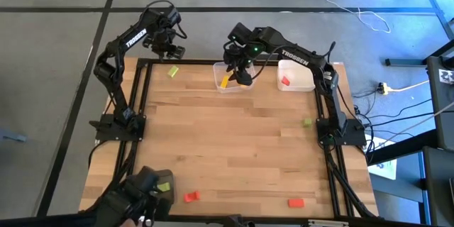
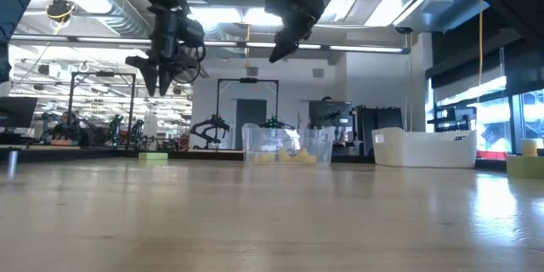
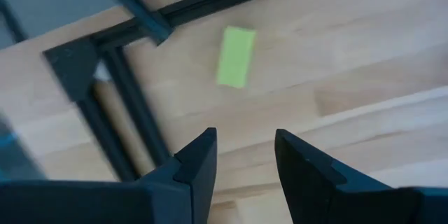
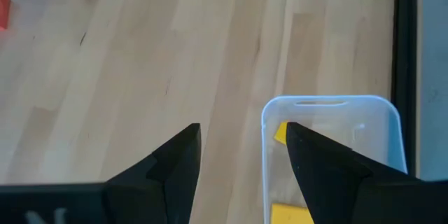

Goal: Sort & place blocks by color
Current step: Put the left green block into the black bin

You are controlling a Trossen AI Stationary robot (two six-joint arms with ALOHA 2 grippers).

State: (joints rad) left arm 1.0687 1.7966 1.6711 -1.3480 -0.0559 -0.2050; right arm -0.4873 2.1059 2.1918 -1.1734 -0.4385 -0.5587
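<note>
Nearest you, two red blocks (image 1: 191, 196) (image 1: 296, 202) lie at the surface's (image 1: 234, 142) near edge, with a dark grey container (image 1: 152, 184) holding a green block (image 1: 164, 186). Your right gripper (image 1: 242, 76) hangs over the clear bin (image 1: 225, 85), jaws open and empty, yellow blocks (image 4: 288, 213) inside. Your left gripper (image 1: 167, 52) hovers above a green block (image 3: 235, 57) at the far left corner, jaws parted, holding nothing. Another red block (image 1: 285, 81) sits in the white bin (image 1: 298, 84).

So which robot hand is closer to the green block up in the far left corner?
Left. The left gripper hangs just above that green block; the right gripper is over the clear bin.
</note>
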